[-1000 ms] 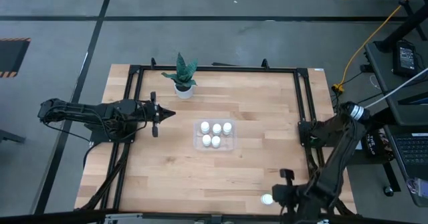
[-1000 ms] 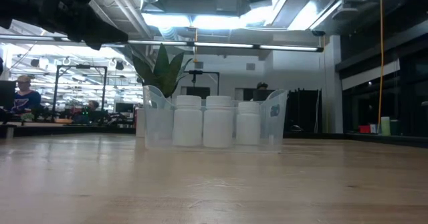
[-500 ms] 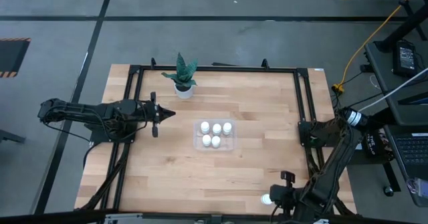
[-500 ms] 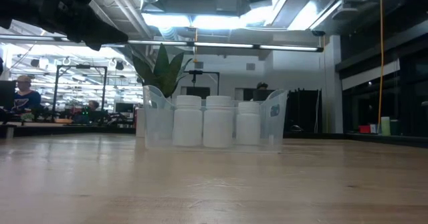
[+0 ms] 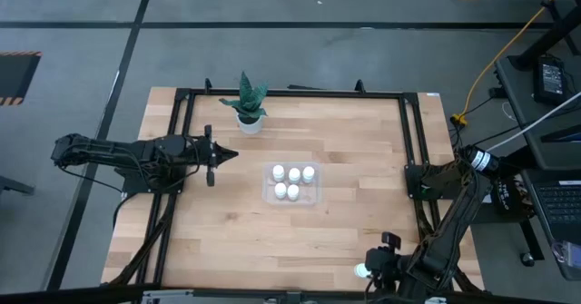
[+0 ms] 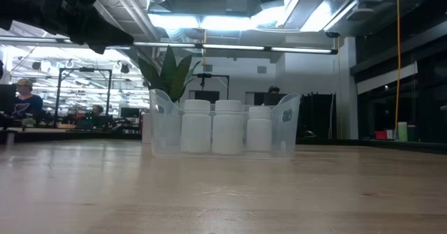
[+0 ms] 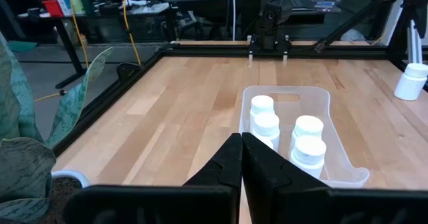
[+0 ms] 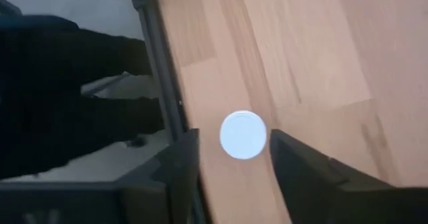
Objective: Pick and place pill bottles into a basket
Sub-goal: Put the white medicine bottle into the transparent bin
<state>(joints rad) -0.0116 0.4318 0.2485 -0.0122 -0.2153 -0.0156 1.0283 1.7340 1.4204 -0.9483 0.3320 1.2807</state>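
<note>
Lone pill bottle (image 5: 361,270) standing on the table (image 5: 236,222) at the near right corner, close to the frame rail (image 5: 414,172), well apart from the basket (image 5: 291,184). White round cap (image 8: 243,135) seen from straight above in the right wrist view, sitting between the two spread fingers (image 8: 178,165), untouched. Right gripper (image 5: 375,269) open and poised over that bottle, shifted slightly toward the table's near edge compared with a second ago, with the arm more bent over the corner. Five other bottles (image 5: 293,174) upright inside the clear basket near the table's middle, unchanged. In the low view, three bottles (image 6: 228,126) visible side by side behind the translucent wall (image 6: 286,126). Left gripper (image 5: 215,154) closed, fingers (image 7: 231,160) pressed together, parked over the left side, same place as before. Potted plant (image 5: 247,102) at the far edge.
</note>
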